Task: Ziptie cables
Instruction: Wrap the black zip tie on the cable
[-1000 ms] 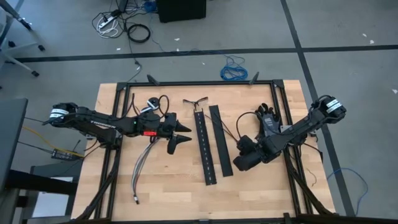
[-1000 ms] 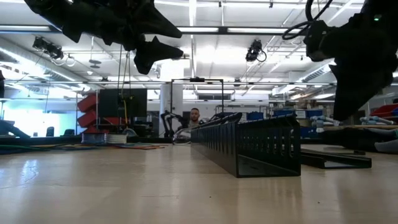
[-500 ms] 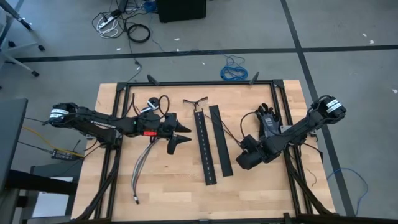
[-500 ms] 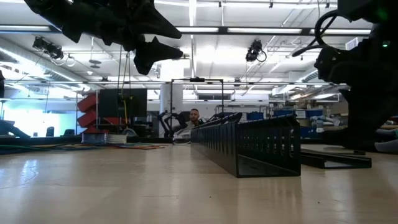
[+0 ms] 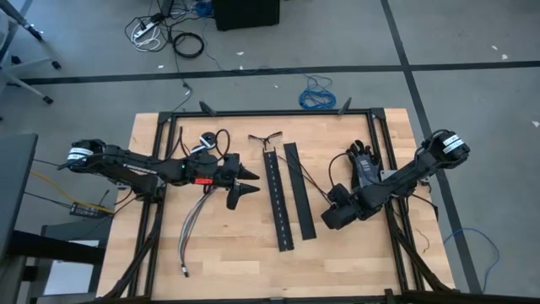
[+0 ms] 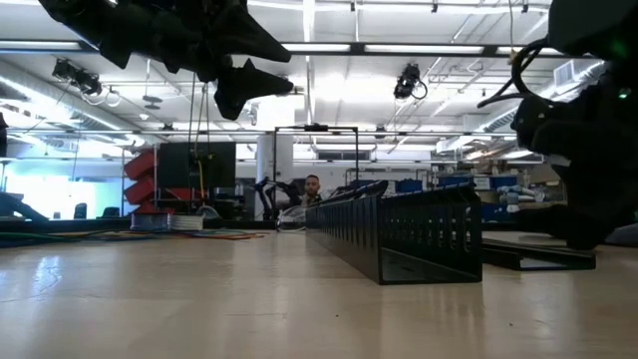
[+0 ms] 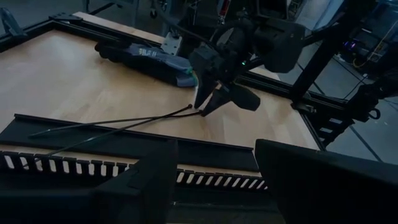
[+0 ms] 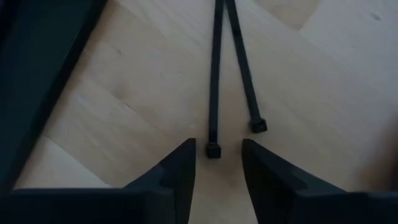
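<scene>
**Right gripper low over the zipties**

Here the right gripper (image 8: 216, 163) is hanging low over the zipties (image 8: 217, 74), its fingers (image 8: 177, 171) slightly parted, with the head of one ziptie lying between the tips and nothing pinched. The zipties are lying across the right black strip, with their heads over the table (image 5: 337, 245) just right of it. The left gripper (image 5: 245, 181) is hovering left of the strips, spread and empty, with the cables (image 5: 192, 228) lying below it on the wood.
</scene>
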Tool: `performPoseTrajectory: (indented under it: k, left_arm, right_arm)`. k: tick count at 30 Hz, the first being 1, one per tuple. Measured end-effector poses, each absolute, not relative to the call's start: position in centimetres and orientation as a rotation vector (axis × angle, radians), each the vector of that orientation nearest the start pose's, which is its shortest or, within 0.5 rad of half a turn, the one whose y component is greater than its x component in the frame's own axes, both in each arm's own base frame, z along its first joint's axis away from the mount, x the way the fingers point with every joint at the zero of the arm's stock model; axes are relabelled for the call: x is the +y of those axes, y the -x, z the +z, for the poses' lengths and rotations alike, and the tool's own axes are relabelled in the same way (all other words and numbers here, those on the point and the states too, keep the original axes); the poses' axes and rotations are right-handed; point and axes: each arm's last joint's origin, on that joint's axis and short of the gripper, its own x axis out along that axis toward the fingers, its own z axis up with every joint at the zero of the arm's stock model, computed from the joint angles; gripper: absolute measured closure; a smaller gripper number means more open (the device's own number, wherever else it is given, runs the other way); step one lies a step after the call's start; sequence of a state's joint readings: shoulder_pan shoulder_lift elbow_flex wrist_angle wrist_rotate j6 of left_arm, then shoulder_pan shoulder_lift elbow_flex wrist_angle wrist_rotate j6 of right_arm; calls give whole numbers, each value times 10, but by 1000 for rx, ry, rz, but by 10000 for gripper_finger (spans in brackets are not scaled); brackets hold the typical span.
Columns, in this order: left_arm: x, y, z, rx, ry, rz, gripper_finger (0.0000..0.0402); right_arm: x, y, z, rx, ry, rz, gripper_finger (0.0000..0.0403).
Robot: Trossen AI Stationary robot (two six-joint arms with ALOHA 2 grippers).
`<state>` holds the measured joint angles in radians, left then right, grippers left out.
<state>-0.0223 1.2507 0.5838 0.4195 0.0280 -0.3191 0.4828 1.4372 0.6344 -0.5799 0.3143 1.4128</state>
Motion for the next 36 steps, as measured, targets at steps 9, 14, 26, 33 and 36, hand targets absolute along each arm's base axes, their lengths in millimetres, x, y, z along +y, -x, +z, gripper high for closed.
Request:
performPoseTrajectory:
  k: [9,14,26,33,36]
  left_arm:
    - [-7,-260,226,253,318,-10,191]
    - [-6,-260,227,246,318,-11,191]
    - [-6,-261,232,198,341,-16,191]
    - [-6,-261,232,197,345,-17,191]
    - [-7,-261,232,196,346,-28,191]
  right_arm:
    - [95,-198,136,1059,-655,-652,392]
    - [102,-210,151,1043,-616,-573,401]
    - [111,-237,201,884,-413,-477,402]
    - [92,-247,186,911,-366,-494,364]
    - [85,-252,180,919,-365,-478,323]
